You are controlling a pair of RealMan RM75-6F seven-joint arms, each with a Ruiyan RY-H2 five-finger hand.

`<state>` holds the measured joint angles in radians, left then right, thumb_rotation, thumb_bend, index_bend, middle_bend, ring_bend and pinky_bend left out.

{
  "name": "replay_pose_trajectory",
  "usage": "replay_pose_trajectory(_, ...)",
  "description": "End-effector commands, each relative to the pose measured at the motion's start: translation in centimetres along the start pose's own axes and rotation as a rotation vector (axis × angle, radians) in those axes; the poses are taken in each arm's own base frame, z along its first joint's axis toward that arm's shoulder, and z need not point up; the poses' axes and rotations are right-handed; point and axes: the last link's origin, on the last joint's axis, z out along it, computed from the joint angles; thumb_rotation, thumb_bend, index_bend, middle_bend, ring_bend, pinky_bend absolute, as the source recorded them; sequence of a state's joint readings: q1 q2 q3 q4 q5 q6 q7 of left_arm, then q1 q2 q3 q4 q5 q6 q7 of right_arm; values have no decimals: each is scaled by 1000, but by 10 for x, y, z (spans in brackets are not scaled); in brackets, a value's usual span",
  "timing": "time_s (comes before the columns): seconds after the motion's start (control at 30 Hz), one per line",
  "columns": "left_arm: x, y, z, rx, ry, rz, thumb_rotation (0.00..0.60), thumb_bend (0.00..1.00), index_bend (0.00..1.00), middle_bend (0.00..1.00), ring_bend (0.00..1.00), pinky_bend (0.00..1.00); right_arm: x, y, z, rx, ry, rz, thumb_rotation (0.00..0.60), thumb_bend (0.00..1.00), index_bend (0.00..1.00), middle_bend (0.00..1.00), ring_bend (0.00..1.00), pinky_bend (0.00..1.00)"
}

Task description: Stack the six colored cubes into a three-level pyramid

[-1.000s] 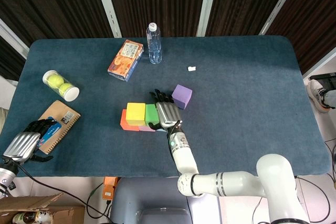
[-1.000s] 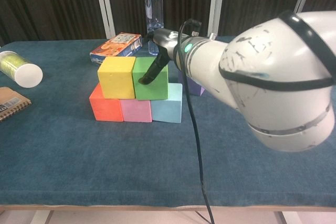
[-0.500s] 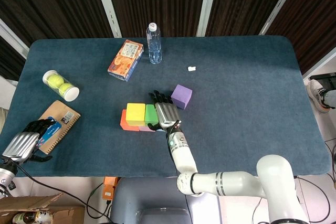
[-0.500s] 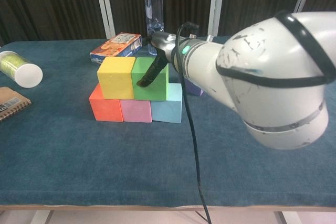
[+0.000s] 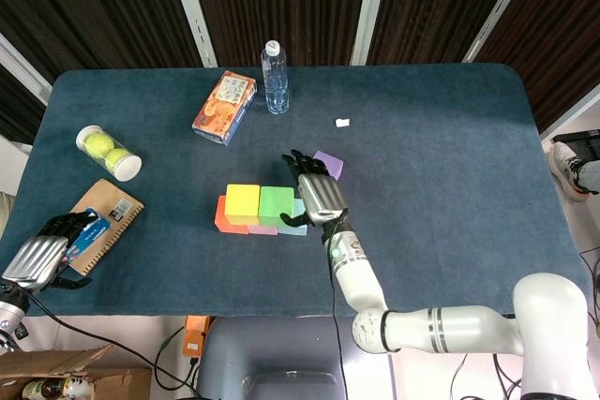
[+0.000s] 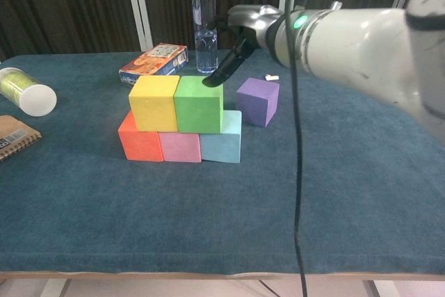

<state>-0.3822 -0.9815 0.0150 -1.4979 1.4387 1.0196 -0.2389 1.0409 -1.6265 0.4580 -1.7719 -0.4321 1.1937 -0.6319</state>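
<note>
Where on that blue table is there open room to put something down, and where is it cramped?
The table's right part, beyond the purple cube, is bare, and so is the front strip before the stacked cubes. It is crowded at the left: ball tube, notebook, snack box and bottle.

The right arm reaches forward over the table's middle, its hand (image 5: 317, 192) raised with the back upward, fingers (image 6: 224, 72) spread apart and pointing forward, holding nothing. The left hand (image 5: 42, 252) lies low at the near left edge, fingers curled in loosely, nothing in them.
</note>
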Motion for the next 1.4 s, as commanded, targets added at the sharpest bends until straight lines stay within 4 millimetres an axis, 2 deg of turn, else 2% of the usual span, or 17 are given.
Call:
replay_pose_trajectory(0.03, 0, 1, 1, 1, 1, 2, 600, 120, 124, 60, 0, 70, 29, 29, -9, -36, 30, 14, 600, 158, 0, 0, 0, 0)
replay_pose_trajectory(0.13, 0, 0, 1, 6, -1, 9, 600, 120, 123, 60, 0, 70, 40, 60, -6, -85, 35, 9, 600, 157, 0, 0, 0, 0)
replay_pose_trajectory(0.27, -2, -6, 0, 39, -10, 15, 600, 120, 123, 60, 0, 70, 45, 99, 10, -123, -2, -21, 600, 158, 3, 0, 0, 0)
replay_pose_trajectory(0.37, -3, -10, 0, 65, -12, 16, 600, 120, 124, 60, 0, 70, 49, 113, 24, -114, -1, -130, 600, 158, 6, 0, 0, 0)
replay_pose_trajectory(0.5, -2, -15, 2, 95, -8, 5, 600, 120, 124, 60, 0, 70, 48, 117, 40, -66, 24, -293, 600, 158, 8, 0, 0, 0)
replay_pose_trajectory(0.67, -1, -21, 10, 124, -12, -7, 600, 120, 124, 60, 0, 70, 36, 125, 60, -35, 19, -561, 600, 157, 0, 0, 0, 0)
replay_pose_trajectory(0.93, 3, -29, 21, 160, -13, -25, 600, 120, 124, 60, 0, 70, 7, 125, 79, 39, -60, -738, 600, 157, 0, 0, 0, 0)
replay_pose_trajectory(1.17, 5, -37, 26, 185, -10, -46, 600, 120, 124, 60, 0, 70, 5, 124, 93, 32, -63, -802, 600, 157, 0, 0, 0, 0)
replay_pose_trajectory(1.4, 5, -38, 31, 183, -9, -57, 600, 120, 123, 60, 0, 70, -12, 108, 106, 52, -88, -786, 600, 157, 0, 0, 0, 0)
